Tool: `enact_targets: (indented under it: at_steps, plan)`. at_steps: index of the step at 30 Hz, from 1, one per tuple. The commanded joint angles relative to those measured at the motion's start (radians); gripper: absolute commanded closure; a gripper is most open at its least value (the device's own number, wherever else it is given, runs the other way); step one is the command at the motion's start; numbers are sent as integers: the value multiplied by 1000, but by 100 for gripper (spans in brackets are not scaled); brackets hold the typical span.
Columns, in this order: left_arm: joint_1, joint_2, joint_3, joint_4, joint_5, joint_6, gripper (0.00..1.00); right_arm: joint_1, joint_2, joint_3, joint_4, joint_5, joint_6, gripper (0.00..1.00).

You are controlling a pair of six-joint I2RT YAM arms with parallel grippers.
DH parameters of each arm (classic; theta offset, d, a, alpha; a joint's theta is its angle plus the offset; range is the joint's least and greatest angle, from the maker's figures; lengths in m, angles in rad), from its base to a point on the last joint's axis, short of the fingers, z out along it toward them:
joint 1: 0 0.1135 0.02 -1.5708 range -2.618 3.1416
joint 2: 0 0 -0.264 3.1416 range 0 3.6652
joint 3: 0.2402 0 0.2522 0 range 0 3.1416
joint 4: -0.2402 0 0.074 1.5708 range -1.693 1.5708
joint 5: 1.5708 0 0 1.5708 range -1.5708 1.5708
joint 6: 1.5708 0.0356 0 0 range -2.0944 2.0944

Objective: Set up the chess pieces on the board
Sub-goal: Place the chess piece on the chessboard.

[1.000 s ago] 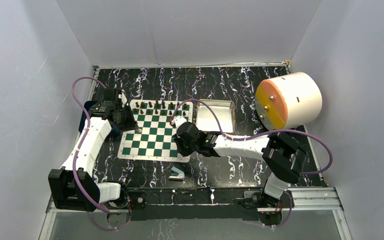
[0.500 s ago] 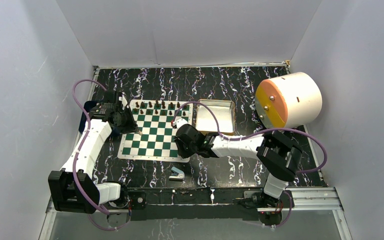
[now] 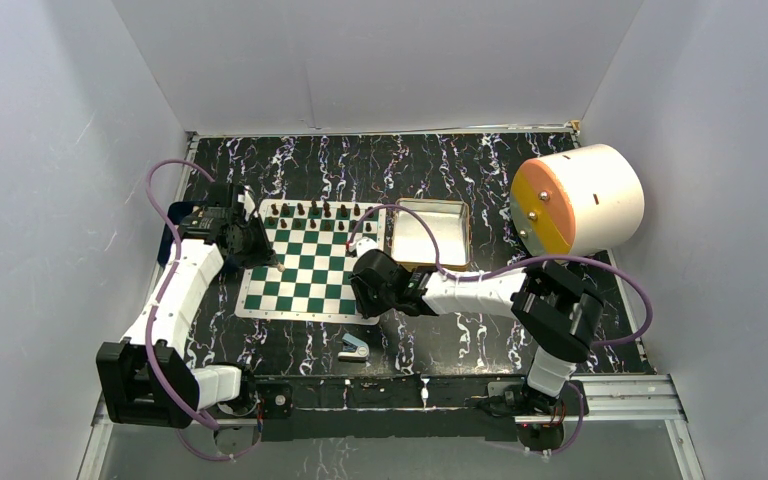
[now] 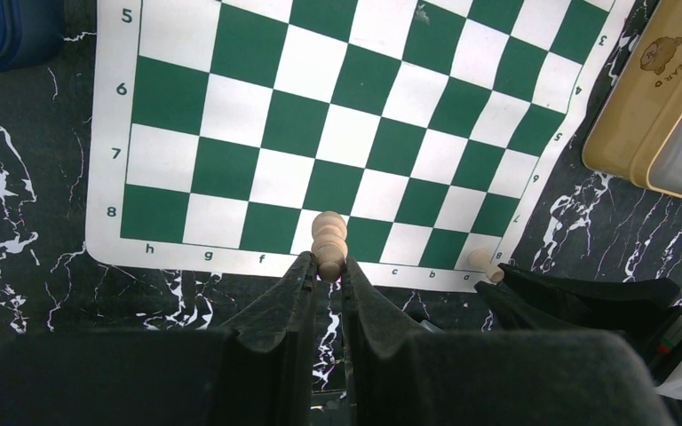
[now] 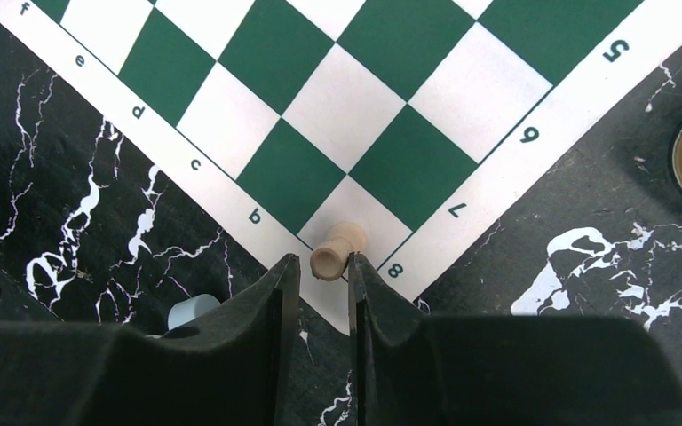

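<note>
Top view looks down from the tabletop's (image 3: pixel 480 170) near edge; both wrist views sit close above the board (image 3: pixel 300 265), sharing one corner.

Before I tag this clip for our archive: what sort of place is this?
Probably a robot test cell, not a home: plain white walls box in a marbled black table, and a left arm and right arm are bolted at its near edge, by a chess board.
</note>
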Motion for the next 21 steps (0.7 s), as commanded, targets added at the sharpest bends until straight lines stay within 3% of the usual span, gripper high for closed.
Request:
enact_targets:
  at_steps: [1, 13, 17, 21]
  plan:
    - [6, -45, 0, -16, 24, 27, 99, -3, -11, 15, -15, 19, 22, 63]
    - [-52, -50, 15, -24, 8, 20, 98, -3, -144, 95, -145, 44, 61, 31]
    - [-99, -55, 13, -20, -23, 1, 98, -3, -258, 88, -153, 64, 85, 4]
    - [-172, -57, -1, 4, -58, -42, 99, -3, -381, 86, -205, 132, 117, 1]
